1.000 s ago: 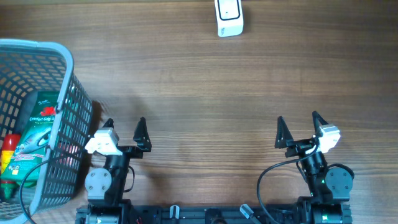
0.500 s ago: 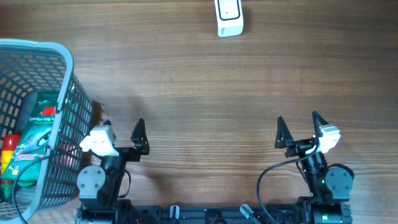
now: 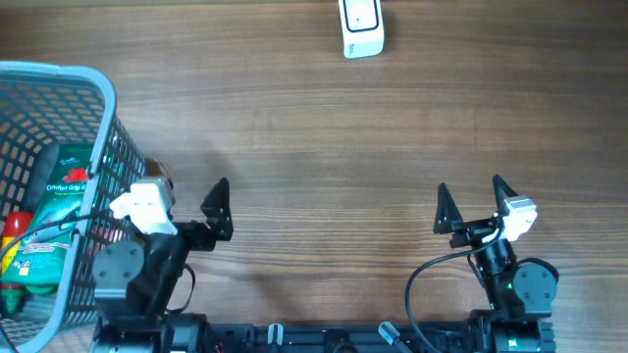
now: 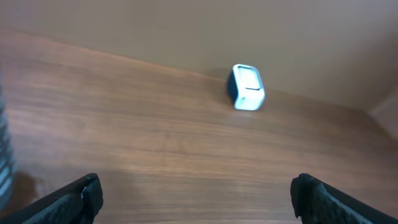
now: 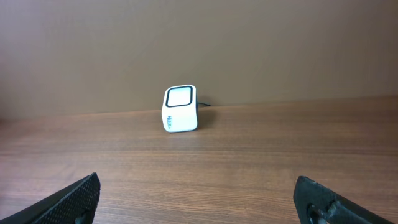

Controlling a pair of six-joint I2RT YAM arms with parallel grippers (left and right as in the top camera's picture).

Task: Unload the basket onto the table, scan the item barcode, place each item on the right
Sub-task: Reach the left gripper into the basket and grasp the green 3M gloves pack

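"Well, what do I have nearest me?"

"My left gripper (image 3: 191, 188) at the near left, jaws spread wide and holding nothing, its outer finger just beside the mesh wall of the basket (image 3: 59, 74). My right gripper (image 3: 473, 193) is level with it, well apart to the right, equally wide and empty."

"And the goods?"

"I see a green packet (image 3: 64, 186) lying inside the basket, behind that wall, with a red bottle (image 3: 12, 233) touching its left side."

"The reader?"

"The white scanner (image 3: 361, 27) stands upright at the far edge, near the middle. Only bare wooden table (image 3: 324, 147) lies between it and both grippers."
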